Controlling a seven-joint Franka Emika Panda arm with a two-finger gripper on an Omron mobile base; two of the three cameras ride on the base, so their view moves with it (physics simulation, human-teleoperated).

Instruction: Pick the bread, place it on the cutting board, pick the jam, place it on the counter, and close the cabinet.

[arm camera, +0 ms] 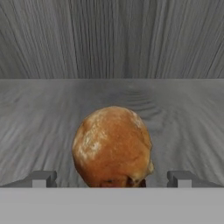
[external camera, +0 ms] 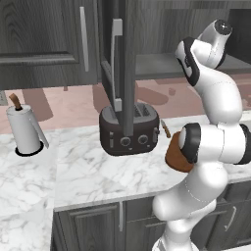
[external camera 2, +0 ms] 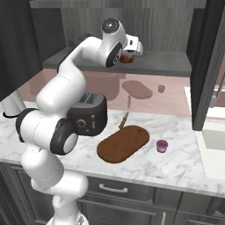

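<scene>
The dark grey wood-grain upper cabinet (external camera 2: 206, 66) stands open above the white grey-veined marble counter (external camera 2: 184, 162). On the counter lie the reddish-brown wooden cutting board (external camera 2: 123, 143) and, just right of it, the tiny pink-purple jam jar (external camera 2: 162, 146). Inside the cabinet, the two-finger gripper (arm camera: 112, 178) is spread wide around the round golden-brown bread roll (arm camera: 113, 146).

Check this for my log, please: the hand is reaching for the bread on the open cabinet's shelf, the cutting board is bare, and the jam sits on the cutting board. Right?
One slip: the jam sits on the counter beside the cutting board, not on it, as the right base view shows. The hand does reach for the bread on the cabinet shelf, and the board is bare.
</scene>
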